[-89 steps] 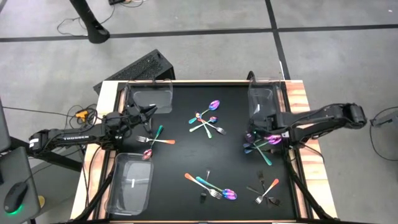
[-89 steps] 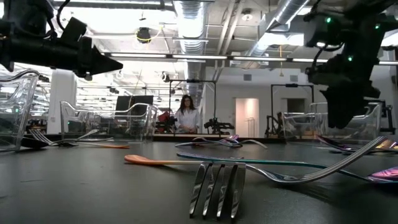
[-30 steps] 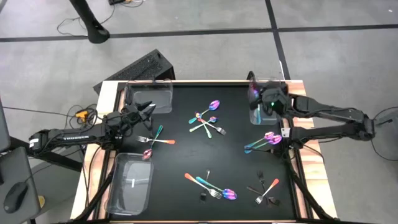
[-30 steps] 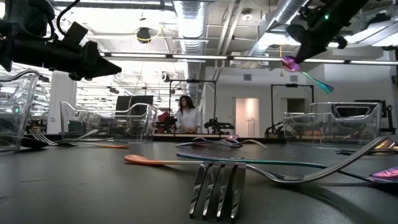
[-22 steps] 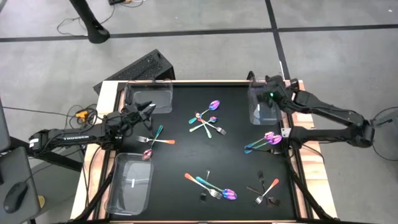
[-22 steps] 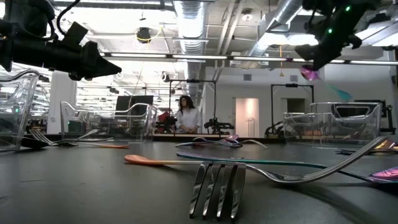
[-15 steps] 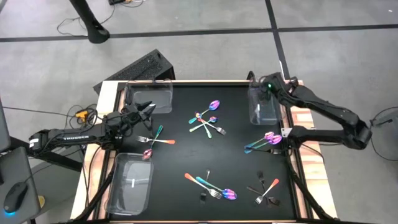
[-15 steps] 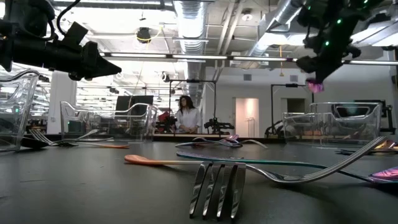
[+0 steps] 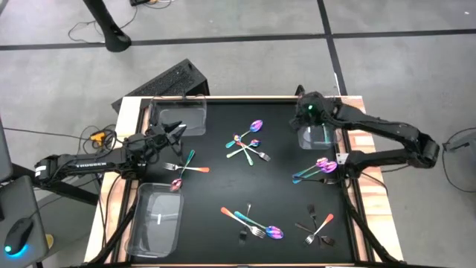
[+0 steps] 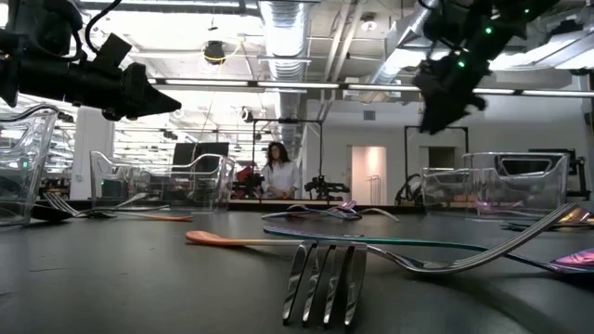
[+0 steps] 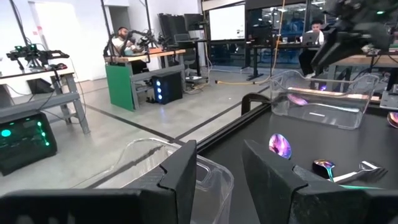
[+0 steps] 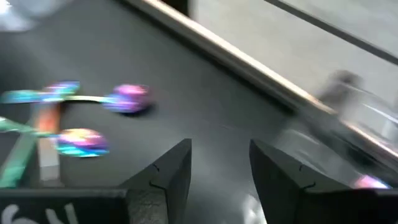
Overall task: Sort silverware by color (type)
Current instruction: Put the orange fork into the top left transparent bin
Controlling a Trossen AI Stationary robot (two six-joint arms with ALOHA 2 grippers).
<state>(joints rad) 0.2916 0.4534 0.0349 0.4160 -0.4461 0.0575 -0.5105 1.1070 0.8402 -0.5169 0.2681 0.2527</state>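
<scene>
The silverware lies in loose groups on the black mat: iridescent and orange-handled pieces at the centre [image 9: 249,145], at the left [image 9: 184,167], at the right [image 9: 316,170] and near the front [image 9: 253,223], dark ones at the front right [image 9: 316,227]. An iridescent spoon [image 11: 298,99] lies inside the far-right clear bin [image 9: 316,132]. My right gripper [image 9: 303,113] hangs open and empty above that bin's left rim, tipped down toward the centre group [image 12: 127,98]. My left gripper [image 9: 181,129] stands open and level at the far-left bin [image 9: 178,115], holding nothing.
A third clear bin [image 9: 156,219], empty, stands at the near left. The mat's middle between the groups is bare. A black case lies on the floor beyond the table's far-left corner. People sit far back in the room.
My right gripper carried an iridescent spoon over the far-right bin, opened and let it go; the spoon now lies in the bin. The gripper then swung toward the table's left, sank a little and tipped downward.
</scene>
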